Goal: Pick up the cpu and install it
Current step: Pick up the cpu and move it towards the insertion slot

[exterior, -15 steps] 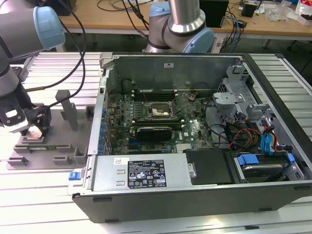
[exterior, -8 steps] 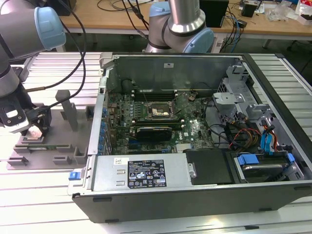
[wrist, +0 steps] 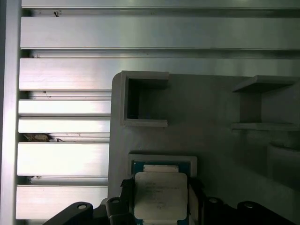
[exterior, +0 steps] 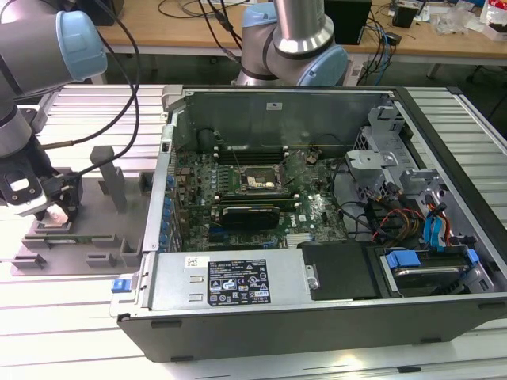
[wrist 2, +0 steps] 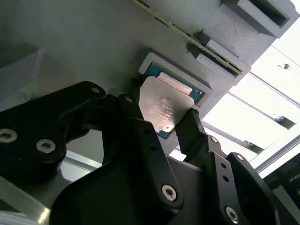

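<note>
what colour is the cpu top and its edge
The cpu has a shiny silver top and a thin teal-green rim; the second wrist view shows it best.

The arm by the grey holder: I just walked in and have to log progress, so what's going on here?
The arm's gripper is down over the cpu, which lies in a recess of the grey holder beside the open computer case. Both wrist views show the chip seated there, so it looks not yet lifted out. The motherboard socket sits inside the case, away from the gripper.
</note>
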Action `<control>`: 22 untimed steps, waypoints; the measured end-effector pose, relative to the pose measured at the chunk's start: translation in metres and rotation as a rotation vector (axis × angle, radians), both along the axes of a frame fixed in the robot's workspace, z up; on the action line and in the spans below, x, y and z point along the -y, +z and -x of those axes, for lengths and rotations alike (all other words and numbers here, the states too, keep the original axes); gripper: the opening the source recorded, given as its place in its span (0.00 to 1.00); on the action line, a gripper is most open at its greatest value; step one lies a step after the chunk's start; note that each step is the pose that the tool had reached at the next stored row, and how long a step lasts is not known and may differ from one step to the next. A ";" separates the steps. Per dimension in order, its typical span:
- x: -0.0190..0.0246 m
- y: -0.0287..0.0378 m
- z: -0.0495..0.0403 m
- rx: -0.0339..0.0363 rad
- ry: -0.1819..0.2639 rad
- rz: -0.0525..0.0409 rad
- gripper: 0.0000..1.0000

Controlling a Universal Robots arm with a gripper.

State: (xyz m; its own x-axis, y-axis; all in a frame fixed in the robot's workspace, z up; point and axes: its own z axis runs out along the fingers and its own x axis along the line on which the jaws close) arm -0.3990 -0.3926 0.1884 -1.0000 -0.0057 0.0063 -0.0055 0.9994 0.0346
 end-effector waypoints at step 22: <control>0.0000 0.0340 -0.0008 0.0009 0.003 -0.0018 0.55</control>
State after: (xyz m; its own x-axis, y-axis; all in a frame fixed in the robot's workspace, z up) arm -0.3982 -0.3926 0.2224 -0.9999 -0.0092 0.0054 -0.0090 0.9993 0.0364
